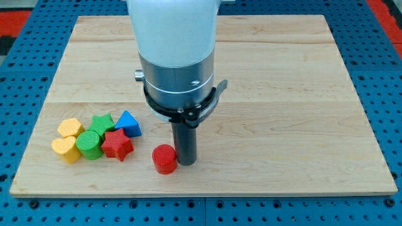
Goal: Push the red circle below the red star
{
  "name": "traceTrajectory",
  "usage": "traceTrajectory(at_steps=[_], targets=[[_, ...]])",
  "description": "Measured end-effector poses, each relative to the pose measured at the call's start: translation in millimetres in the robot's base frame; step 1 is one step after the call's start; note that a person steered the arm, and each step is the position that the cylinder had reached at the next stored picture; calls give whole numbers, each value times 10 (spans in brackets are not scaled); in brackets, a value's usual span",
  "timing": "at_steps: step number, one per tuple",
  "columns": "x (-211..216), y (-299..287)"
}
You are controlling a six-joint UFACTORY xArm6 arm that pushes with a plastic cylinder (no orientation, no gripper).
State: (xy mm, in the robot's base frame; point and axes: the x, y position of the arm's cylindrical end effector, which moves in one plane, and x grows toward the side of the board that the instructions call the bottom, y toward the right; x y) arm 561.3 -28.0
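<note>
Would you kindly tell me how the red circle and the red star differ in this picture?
The red circle is a round cylinder; the red star has points. The circle stands alone beside my tip, on its left; the star sits packed against the green circle in the cluster at the view's left. The circle lies lower in the view. Both are red.

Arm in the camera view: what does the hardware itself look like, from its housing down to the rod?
A glossy white housing at the view's top, then a silver metal cylinder with a small side bolt, ringed by a black clamp with a lever. Below hangs a straight dark rod ending at my tip. No cables or markings show.
</note>
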Motion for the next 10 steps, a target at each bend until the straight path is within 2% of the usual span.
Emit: traceTrajectory(at_steps=[2, 3, 5, 7, 10], targets=[[-212, 148], [-238, -21], [-93, -362], [272, -61], [412, -358]])
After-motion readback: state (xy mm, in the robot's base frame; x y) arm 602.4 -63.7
